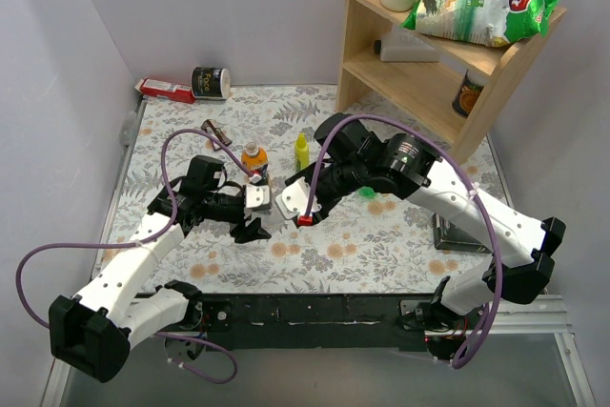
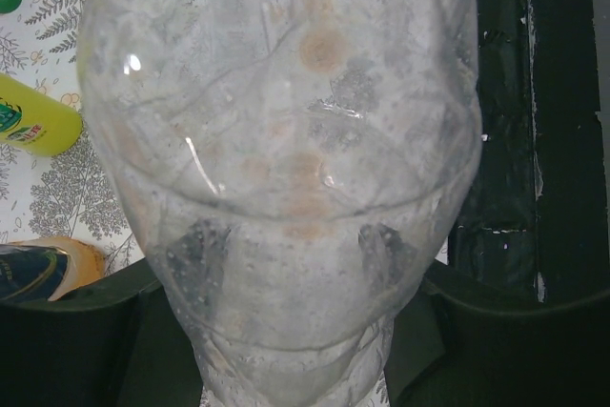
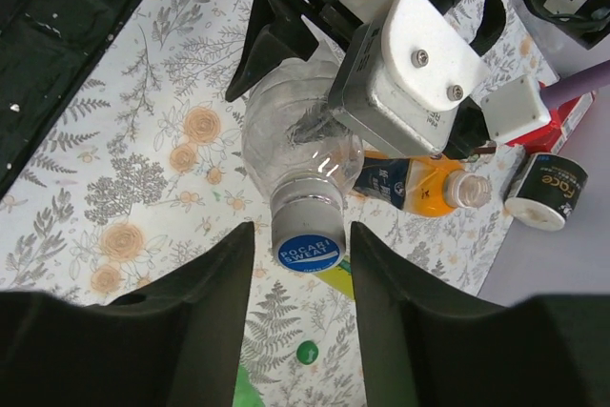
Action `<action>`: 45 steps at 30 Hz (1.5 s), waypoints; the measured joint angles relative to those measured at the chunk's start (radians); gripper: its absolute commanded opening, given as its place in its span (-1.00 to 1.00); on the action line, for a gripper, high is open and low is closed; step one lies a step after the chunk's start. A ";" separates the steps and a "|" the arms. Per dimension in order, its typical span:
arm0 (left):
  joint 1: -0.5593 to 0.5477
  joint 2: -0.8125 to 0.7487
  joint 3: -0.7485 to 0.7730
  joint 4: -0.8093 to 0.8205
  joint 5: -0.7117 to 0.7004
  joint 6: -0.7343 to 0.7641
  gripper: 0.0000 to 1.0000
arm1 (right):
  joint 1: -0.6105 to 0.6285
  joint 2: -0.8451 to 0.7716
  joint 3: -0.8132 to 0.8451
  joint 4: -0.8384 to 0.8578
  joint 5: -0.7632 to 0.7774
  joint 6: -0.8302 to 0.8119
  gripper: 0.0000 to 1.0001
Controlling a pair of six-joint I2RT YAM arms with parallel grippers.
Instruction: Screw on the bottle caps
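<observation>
Left gripper (image 2: 297, 335): we see it clamped around the clear bottle (image 2: 286, 140).
Right gripper (image 3: 302, 234): spread, its fingers flanking the blue cap (image 3: 308, 251).
Blue cap: we find it on the clear bottle's neck.
Green cap (image 3: 306, 352): loose on the floral table (image 3: 143, 188).

Blue cap (image 3: 308, 253): POCARI SWEAT; jar (image 3: 545, 190): Face
</observation>
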 measured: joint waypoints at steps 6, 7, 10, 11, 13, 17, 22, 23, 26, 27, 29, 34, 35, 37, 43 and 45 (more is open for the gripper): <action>0.000 0.004 0.007 0.000 0.006 0.006 -1.00 | 0.000 0.000 -0.001 -0.001 0.011 -0.038 -0.31; 0.000 0.005 0.007 0.000 0.006 0.006 -1.00 | 0.000 0.000 -0.001 -0.002 0.014 -0.043 -0.36; 0.000 0.005 0.007 0.004 0.004 0.003 -1.00 | 0.001 0.002 0.000 -0.003 0.020 -0.045 -0.50; 0.000 0.005 0.007 0.009 -0.002 -0.002 -1.00 | 0.000 0.006 0.002 -0.005 0.024 -0.040 -0.53; 0.000 0.005 0.006 0.021 -0.020 -0.018 -1.00 | 0.000 0.031 0.032 -0.019 0.038 -0.008 -0.56; 0.001 -0.019 -0.032 0.110 -0.064 -0.074 -1.00 | -0.014 0.143 0.189 -0.111 0.041 0.098 -0.61; 0.001 -0.059 -0.092 0.203 -0.163 -0.139 -1.00 | -0.054 0.319 0.418 -0.232 0.003 0.291 -0.63; 0.000 -0.063 -0.101 0.222 -0.182 -0.154 -1.00 | -0.069 0.340 0.436 -0.240 -0.010 0.333 -0.66; -0.006 -0.072 -0.129 0.286 -0.254 -0.200 -1.00 | -0.133 0.396 0.477 -0.241 -0.076 0.490 -0.67; -0.008 -0.074 -0.136 0.304 -0.274 -0.214 -1.00 | -0.158 0.407 0.476 -0.236 -0.105 0.546 -0.67; -0.016 -0.076 -0.146 0.332 -0.313 -0.237 -1.00 | -0.197 0.427 0.476 -0.235 -0.142 0.623 -0.61; -0.026 -0.076 -0.153 0.334 -0.350 -0.250 -1.00 | -0.222 0.449 0.476 -0.233 -0.169 0.733 0.00; -0.027 -0.077 -0.153 0.333 -0.349 -0.251 -1.00 | -0.222 0.449 0.478 -0.233 -0.167 0.743 0.20; -0.031 -0.080 -0.151 0.359 -0.336 -0.251 -1.00 | -0.219 0.452 0.489 -0.237 -0.164 0.754 0.35; -0.039 -0.114 -0.140 0.370 -0.288 -0.237 -1.00 | -0.232 0.390 0.472 -0.194 -0.136 0.713 0.71; -0.039 -0.109 -0.129 0.338 -0.265 -0.219 -1.00 | -0.245 0.297 0.381 -0.166 -0.135 0.673 0.69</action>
